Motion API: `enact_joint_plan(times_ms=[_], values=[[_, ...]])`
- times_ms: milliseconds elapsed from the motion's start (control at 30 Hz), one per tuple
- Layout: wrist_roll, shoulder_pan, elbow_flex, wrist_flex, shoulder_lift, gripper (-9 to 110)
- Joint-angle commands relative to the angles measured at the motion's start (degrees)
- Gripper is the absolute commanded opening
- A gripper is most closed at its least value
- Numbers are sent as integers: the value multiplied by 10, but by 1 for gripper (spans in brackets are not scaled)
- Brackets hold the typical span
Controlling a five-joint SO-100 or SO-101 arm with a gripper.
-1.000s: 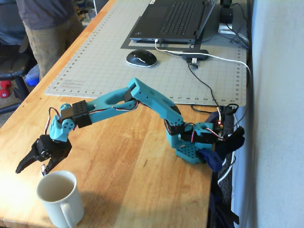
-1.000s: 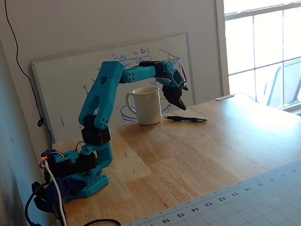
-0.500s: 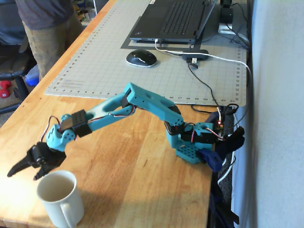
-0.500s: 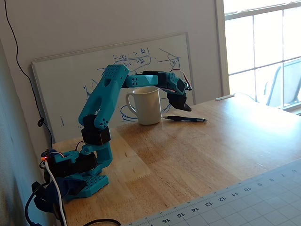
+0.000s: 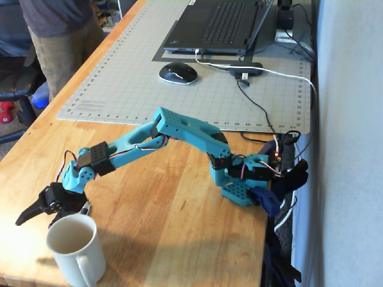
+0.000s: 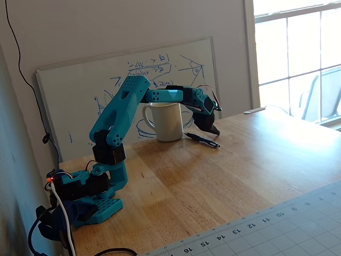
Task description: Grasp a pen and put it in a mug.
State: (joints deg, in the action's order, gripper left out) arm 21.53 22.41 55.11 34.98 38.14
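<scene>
Beside the plain cream-white ceramic mug [image 6: 166, 122], the black two-finger gripper [image 6: 210, 129] of the teal arm hung low over the wooden table [image 6: 256, 170]. Just under its fingertips lay the slim dark pen [image 6: 202, 140], flat on the wood, one end reaching toward the mug's base and the other pointing out past the tips. Whether the tips touched the pen could not be told. From the other side, in a fixed view, the gripper [image 5: 36, 209] stood with its jaws spread apart and nothing between them, just beyond the rim of the mug [image 5: 75, 248]; only a small silvery end of the pen [image 5: 87, 208] showed beside the nearer finger.
</scene>
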Motion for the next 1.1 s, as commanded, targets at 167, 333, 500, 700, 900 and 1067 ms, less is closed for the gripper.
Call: enact_joint_plan(times_ms=[167,333,500,700,900,1067], values=[[-5,-24,-25,225,92,36],[-5,-25,-26,207,163,36],[-5,-33,-25,124,221,36],[-7,-41,-12,83,238,36],[-69,-49,-8,214,247,36],[-193,-49,-5,315,258,36]])
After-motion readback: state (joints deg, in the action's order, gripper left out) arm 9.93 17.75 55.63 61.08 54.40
